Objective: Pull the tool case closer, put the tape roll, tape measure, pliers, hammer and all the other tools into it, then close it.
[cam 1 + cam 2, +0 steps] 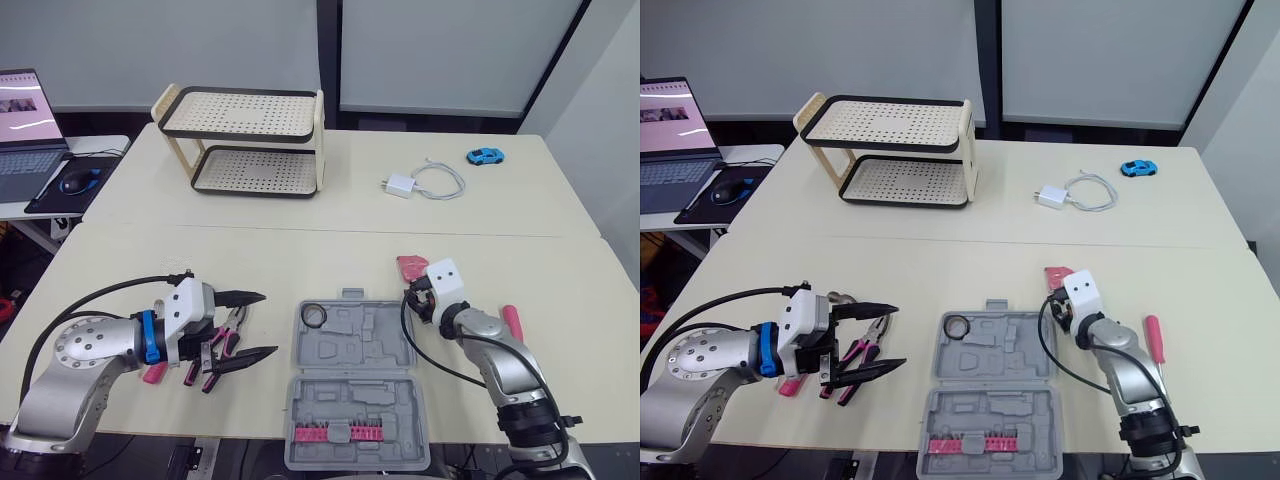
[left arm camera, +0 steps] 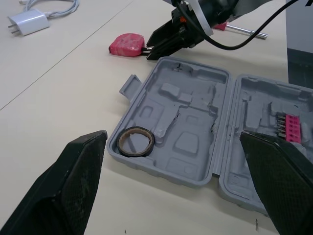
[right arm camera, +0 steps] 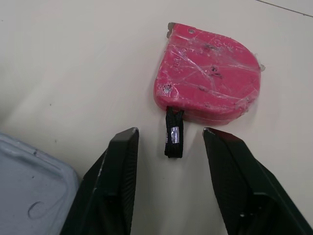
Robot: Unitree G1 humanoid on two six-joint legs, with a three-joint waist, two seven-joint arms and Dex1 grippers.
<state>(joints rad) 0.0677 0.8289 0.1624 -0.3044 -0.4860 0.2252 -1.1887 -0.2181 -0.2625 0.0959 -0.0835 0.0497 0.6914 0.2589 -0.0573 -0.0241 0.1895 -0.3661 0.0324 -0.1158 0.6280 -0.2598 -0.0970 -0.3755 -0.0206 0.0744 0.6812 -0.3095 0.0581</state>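
Observation:
The grey tool case (image 1: pixel 352 385) lies open at the table's front edge, with the tape roll (image 1: pixel 314 315) in its far left corner and a pink bit strip (image 1: pixel 340 433) in the near half. The pink tape measure (image 3: pixel 208 73) lies just beyond the case's right corner. My right gripper (image 3: pixel 169 134) is open and points at it, its fingertips on either side of the black strap (image 3: pixel 173 132). My left gripper (image 1: pixel 262 325) is open left of the case, over pink-handled pliers (image 1: pixel 225 345). A pink-handled screwdriver (image 1: pixel 512 322) lies right of my right arm.
A two-tier rack (image 1: pixel 245 140) stands at the back left. A white charger with cable (image 1: pixel 420 183) and a blue toy car (image 1: pixel 485 156) lie at the back right. A laptop (image 1: pixel 25 120) and mouse (image 1: pixel 78 182) sit on a side table at left.

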